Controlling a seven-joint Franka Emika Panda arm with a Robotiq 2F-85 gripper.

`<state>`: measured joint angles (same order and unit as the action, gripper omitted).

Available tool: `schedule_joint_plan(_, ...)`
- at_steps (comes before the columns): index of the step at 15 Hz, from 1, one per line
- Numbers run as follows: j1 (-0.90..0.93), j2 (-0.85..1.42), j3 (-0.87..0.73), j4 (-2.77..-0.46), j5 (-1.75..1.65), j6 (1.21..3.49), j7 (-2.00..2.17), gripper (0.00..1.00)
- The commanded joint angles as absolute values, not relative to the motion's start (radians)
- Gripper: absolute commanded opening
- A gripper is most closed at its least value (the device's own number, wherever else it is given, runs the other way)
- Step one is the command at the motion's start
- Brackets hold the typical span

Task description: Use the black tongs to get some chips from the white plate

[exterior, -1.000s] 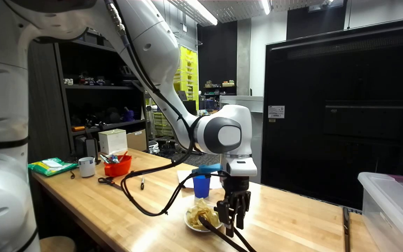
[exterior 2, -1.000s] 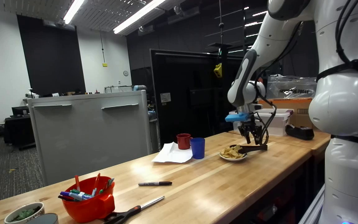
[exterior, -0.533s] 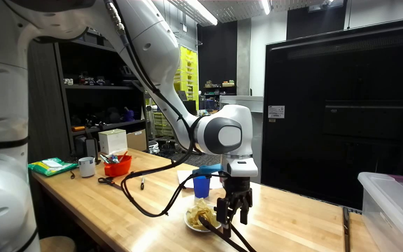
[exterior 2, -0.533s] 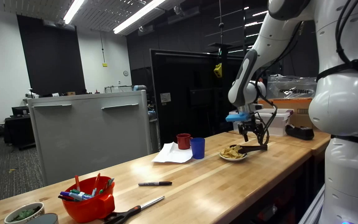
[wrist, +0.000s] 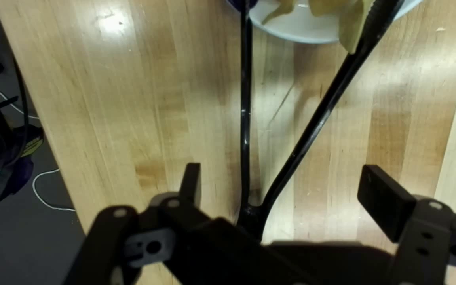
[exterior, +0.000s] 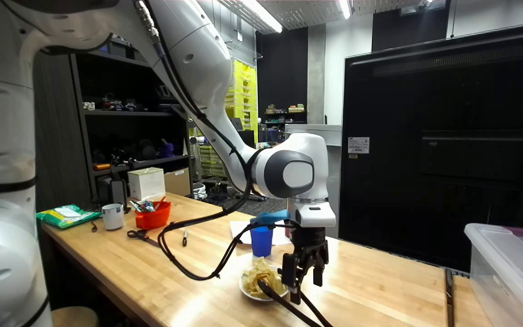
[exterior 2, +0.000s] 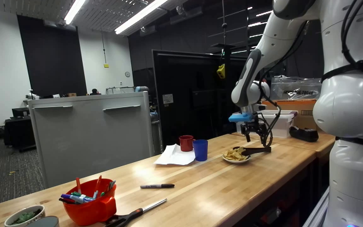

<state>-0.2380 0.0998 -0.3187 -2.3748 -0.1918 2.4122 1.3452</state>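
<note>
The white plate (exterior: 261,298) sits on the table with a heap of pale yellow chips (exterior: 258,274), seen in both exterior views; in the wrist view only part of the plate (wrist: 303,29) shows at the top. The black tongs (wrist: 246,118) lie with their spread tips over the plate among the chips, one arm touching a chip (wrist: 348,29). Their joined end runs under my gripper's dark body, which hides only its very end in the wrist view. My gripper (wrist: 281,172) hangs above the table, fingers wide apart on either side of the tongs, neither finger visibly touching them.
Beyond the plate stand a blue cup (exterior 2: 200,150), a red mug (exterior 2: 186,143) and white paper (exterior 2: 172,157). A marker (exterior 2: 157,186), scissors (exterior 2: 137,212) and a red pen container (exterior 2: 90,208) lie farther along. A clear bin (exterior: 506,277) stands at one end. Black cable (exterior: 184,270) loops beside the arm.
The gripper's fingers have spread apart over the last second. The wrist has risen very slightly. Tongs, plate and chips look unmoved.
</note>
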Motion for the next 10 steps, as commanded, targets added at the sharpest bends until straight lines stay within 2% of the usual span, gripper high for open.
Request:
schedule_joint_plan(1,-0.242,0.090,-0.309,-2.389,-0.138,2.410,1.294,1.00)
schedule_joint_plan(10,-0.239,0.096,-0.304,-2.380,-0.107,2.406,1.250,1.00)
